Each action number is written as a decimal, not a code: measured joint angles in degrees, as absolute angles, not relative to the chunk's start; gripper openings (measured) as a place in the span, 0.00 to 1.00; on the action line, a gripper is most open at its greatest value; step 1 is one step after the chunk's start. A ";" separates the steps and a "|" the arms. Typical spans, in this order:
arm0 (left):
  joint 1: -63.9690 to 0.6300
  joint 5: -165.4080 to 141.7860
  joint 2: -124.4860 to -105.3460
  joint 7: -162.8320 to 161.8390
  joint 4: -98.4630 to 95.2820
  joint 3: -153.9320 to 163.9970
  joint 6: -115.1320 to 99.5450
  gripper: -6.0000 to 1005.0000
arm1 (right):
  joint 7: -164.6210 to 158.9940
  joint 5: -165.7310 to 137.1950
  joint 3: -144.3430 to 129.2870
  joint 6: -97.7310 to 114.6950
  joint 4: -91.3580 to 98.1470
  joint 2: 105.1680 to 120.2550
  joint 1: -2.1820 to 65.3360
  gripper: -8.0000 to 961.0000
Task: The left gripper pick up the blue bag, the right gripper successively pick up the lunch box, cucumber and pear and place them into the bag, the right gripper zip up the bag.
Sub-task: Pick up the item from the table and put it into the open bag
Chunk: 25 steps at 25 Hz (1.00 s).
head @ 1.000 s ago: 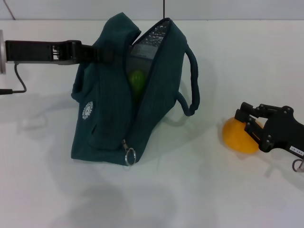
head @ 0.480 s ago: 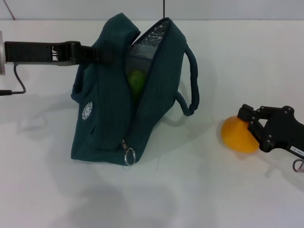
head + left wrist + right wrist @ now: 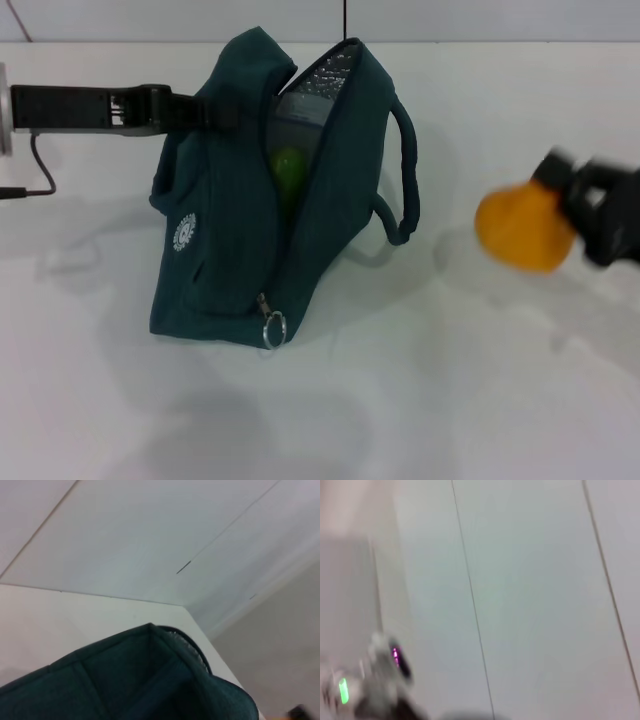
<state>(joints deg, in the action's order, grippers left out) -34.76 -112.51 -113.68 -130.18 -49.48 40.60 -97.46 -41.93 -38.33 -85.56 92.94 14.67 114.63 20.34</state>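
i can't make out the right gripper (image 3: 560, 215) clearly: it's smeared by motion and cut off at the head view's right edge, with the pear (image 3: 524, 228) blurred against it. the left gripper (image 3: 215, 112) has its fingertips buried in the blue bag (image 3: 240, 240) fabric. inside the bag only a green patch of the cucumber (image 3: 289, 167) shows. the right wrist view is partly blurred.

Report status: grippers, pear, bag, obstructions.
Left gripper holds blue bag open. Right gripper shut on pear, clear of table. Nothing between pear and bag.
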 joint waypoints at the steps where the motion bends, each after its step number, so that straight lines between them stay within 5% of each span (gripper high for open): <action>1: -34.79 -112.09 -113.70 -130.19 -49.48 40.62 -97.47 0.06 | -42.15 -36.05 -85.52 95.82 15.78 114.73 20.69 0.05; 25: -35.57 -110.47 -114.44 -131.84 -49.46 41.22 -98.43 0.06 | -44.41 -37.45 -89.83 79.26 25.07 116.16 40.02 0.07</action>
